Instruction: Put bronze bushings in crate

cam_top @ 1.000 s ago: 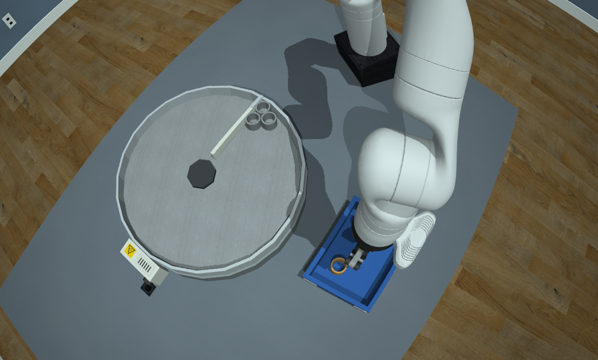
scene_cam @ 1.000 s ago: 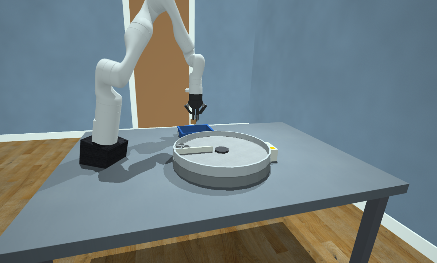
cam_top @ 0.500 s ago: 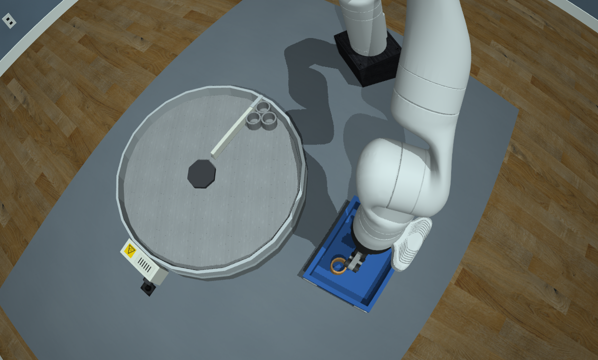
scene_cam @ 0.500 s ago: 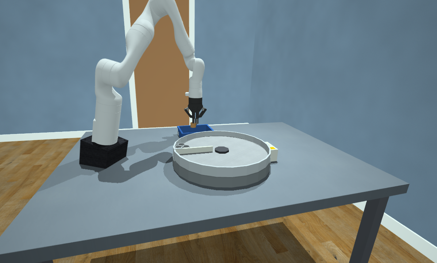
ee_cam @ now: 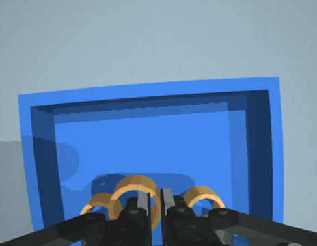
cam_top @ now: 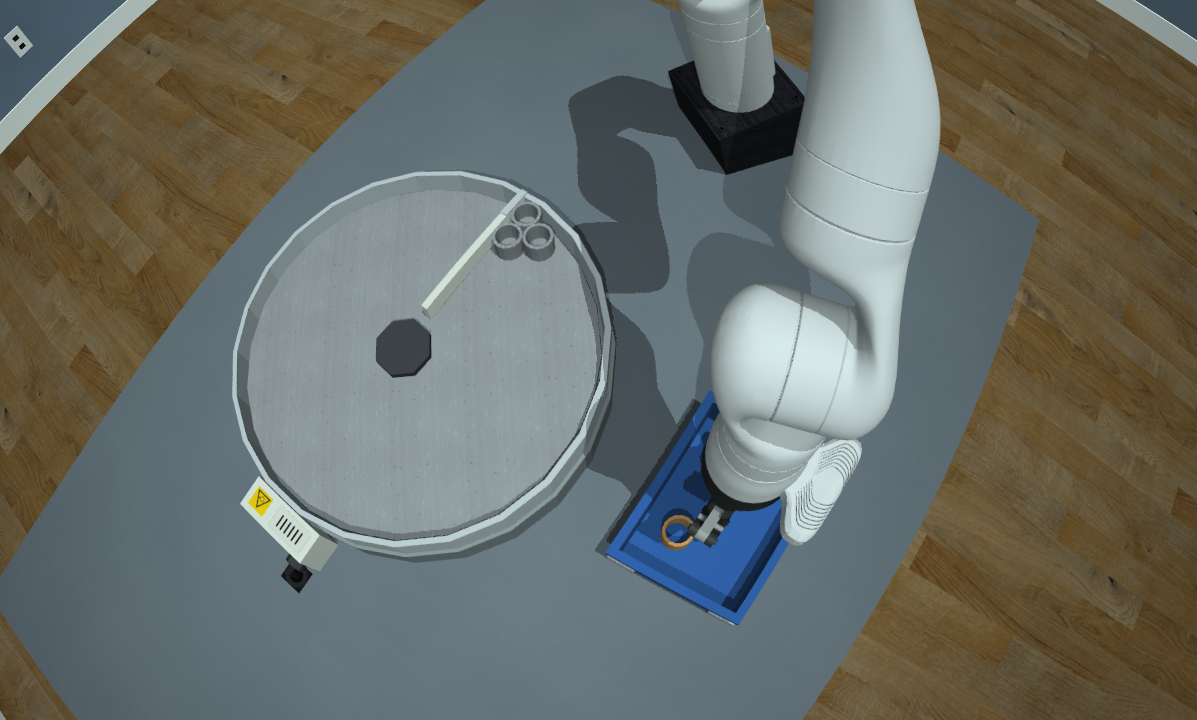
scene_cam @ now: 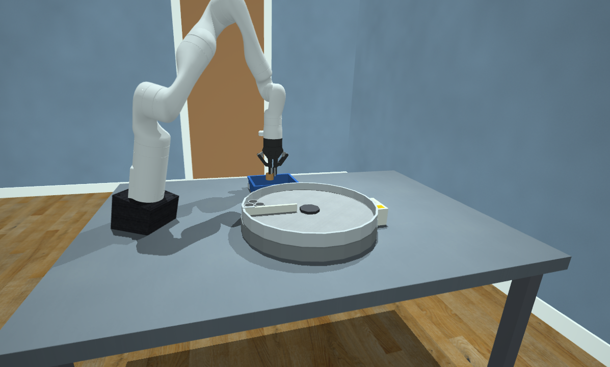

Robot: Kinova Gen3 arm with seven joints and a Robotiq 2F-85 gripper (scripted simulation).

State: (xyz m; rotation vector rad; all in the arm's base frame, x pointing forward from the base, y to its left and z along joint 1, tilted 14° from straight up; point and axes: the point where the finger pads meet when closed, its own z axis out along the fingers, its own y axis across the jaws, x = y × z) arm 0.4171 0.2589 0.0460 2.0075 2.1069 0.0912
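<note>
Blue walls and a wooden floor surround a grey bench (scene_cam: 389, 255) carrying the turning table (cam_top: 584, 420), a blue crate (cam_top: 674, 573) and the arm's black base (cam_top: 785, 134).

Handling: the bronze bushing (cam_top: 674, 531) is a short, thin-walled ring. It is judged rigid, smooth and likely slippery, light enough for a pinch grip, and liable to roll if it lands on its side. The hold is taken on the wall, one finger inside the bore and one outside.

Gripper (ee_cam: 156, 214) state: the jaws stand narrow, closed on the wall of this bushing, which hangs at about the height of the crate's rim, still well above its floor.

Containers:
- Crate: the wrist view shows two further bronze bushings, one (ee_cam: 98, 205) to the left and one (ee_cam: 203, 198) to the right of the held one, so it makes the third.
- Turning table: three grey bushings (cam_top: 523, 231) are grouped against the white divider bar (cam_top: 468, 264) near the rim. No bronze ring is visible there.

Judgement: lowering to the crate floor and then release remain.
</note>
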